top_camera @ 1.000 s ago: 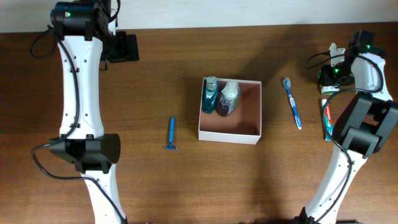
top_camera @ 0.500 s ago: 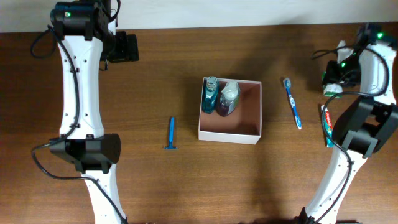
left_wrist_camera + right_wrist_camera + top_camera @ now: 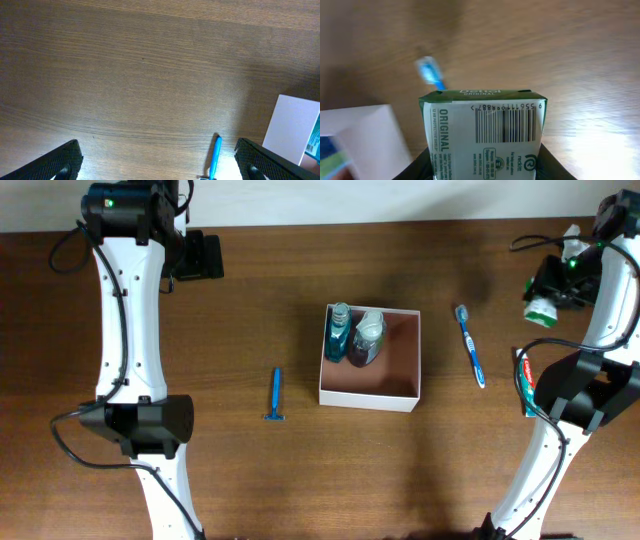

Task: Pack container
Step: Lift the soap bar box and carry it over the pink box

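The container (image 3: 367, 396) is a square white box with a pinkish-brown inside at the table's middle. It holds two bottles (image 3: 353, 335) in its back left corner. Its white wall also shows in the left wrist view (image 3: 292, 127) and the right wrist view (image 3: 360, 135). My right gripper (image 3: 556, 284) is at the far right, shut on a green and white soap box (image 3: 541, 309), which fills the right wrist view (image 3: 487, 135). My left gripper (image 3: 205, 256) is open and empty at the back left, its fingers wide apart (image 3: 160, 165).
A blue razor (image 3: 276, 395) lies left of the container and shows in the left wrist view (image 3: 215, 157). A blue toothbrush (image 3: 470, 345) lies right of the container, blurred in the right wrist view (image 3: 430, 72). A toothpaste tube (image 3: 527, 380) lies partly under the right arm.
My right gripper has risen and moved toward the back right with the soap box in it. The left arm has not moved.
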